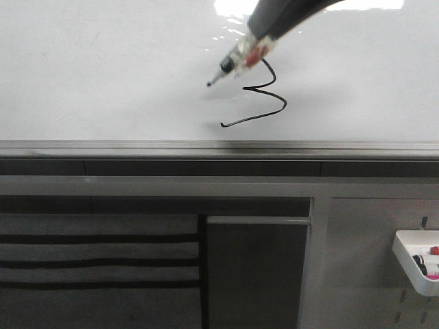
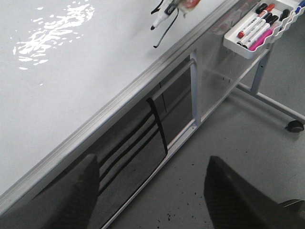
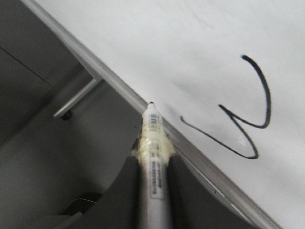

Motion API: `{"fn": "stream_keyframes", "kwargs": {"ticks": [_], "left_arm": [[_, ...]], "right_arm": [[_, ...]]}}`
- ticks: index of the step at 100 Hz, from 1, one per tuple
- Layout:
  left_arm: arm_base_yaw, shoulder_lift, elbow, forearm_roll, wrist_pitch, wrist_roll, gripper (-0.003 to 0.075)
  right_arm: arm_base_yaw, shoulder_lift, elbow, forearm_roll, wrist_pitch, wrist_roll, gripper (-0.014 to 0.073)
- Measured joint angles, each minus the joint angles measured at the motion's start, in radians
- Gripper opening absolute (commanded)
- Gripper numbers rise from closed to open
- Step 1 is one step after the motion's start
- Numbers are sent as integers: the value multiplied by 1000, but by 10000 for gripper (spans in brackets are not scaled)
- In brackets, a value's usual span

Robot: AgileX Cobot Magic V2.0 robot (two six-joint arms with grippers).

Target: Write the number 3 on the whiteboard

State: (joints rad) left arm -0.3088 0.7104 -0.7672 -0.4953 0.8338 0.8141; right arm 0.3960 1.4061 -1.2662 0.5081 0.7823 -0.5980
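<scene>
A thin black number 3 (image 1: 264, 96) is drawn on the glossy whiteboard (image 1: 103, 75); it also shows in the right wrist view (image 3: 248, 119). My right gripper (image 1: 264, 38) is shut on a white marker (image 1: 230, 63) wrapped in tape, black tip pointing left and held off the board, left of the 3. In the right wrist view the marker (image 3: 153, 148) sits between the fingers (image 3: 125, 186), tip over the board's ledge (image 3: 119, 88). My left gripper (image 2: 150, 186) is open and empty, low beside the board over the floor.
A grey metal ledge (image 1: 219, 147) runs along the board's lower edge, grey cabinet panels (image 1: 257, 274) below it. A white tray (image 2: 252, 33) with several markers hangs at the right (image 1: 415, 257). A caster wheel (image 2: 295, 126) stands on the grey floor.
</scene>
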Motion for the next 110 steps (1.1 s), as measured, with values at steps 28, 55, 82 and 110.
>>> {"fn": "stream_keyframes", "kwargs": {"ticks": [28, 55, 82, 110], "left_arm": [[0, 0, 0, 0, 0, 0, 442], [0, 0, 0, 0, 0, 0, 442], [0, 0, 0, -25, 0, 7, 442], [-103, 89, 0, -136, 10, 247, 442]], "right_arm": [[83, -275, 224, 14, 23, -137, -29], [113, -324, 268, 14, 72, -234, -29], [150, -325, 268, 14, 43, -448, -29], [250, -325, 268, 14, -65, -545, -29]]}}
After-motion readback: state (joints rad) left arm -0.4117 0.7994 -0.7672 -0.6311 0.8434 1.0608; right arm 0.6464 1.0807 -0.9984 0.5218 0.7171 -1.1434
